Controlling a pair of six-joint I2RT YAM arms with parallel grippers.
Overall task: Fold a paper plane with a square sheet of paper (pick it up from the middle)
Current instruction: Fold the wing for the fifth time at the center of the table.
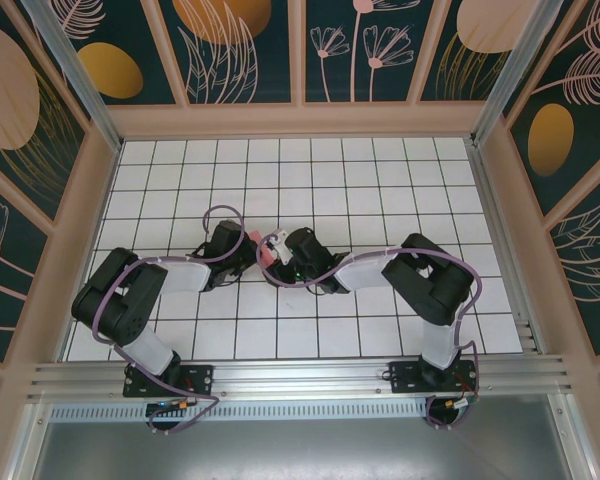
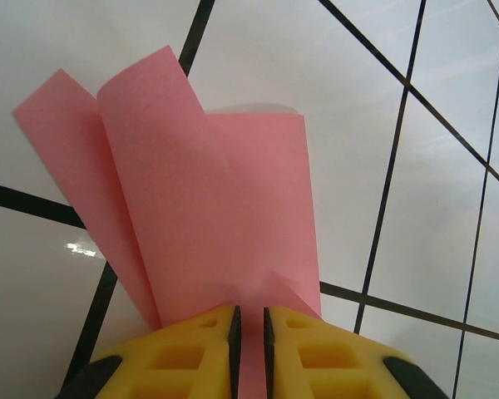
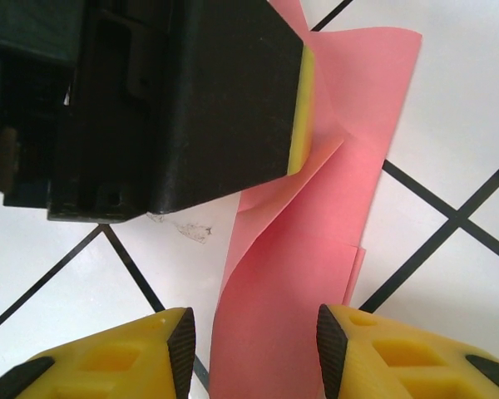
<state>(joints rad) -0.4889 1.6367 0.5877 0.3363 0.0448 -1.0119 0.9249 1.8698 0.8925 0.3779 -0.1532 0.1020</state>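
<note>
Pink square sheet of paper (image 2: 208, 224) was mid-fold, the left gripper (image 2: 249, 332) nearly closed over it, while the right gripper (image 3: 255, 332) stood open around it, so pressing a crease looked next.

the middle of the table (image 1: 380, 180) is crowded: the left gripper (image 1: 248, 247) and right gripper (image 1: 277, 252) meet nose to nose with the pink paper (image 1: 263, 250) between them, leaving no gap to pass. from the right wrist, the left gripper's black body fills 9 to 12 o'clock beside the paper; the right gripper's jaws stand apart around the paper's near end, apparently not touching it. the left arm (image 1: 120, 295) blocks 8 o'clock, the right arm (image 1: 430, 280) 4 o'clock. bare tiles run from 10 through 2 o'clock up to the walls (image 1: 300, 120).
</note>
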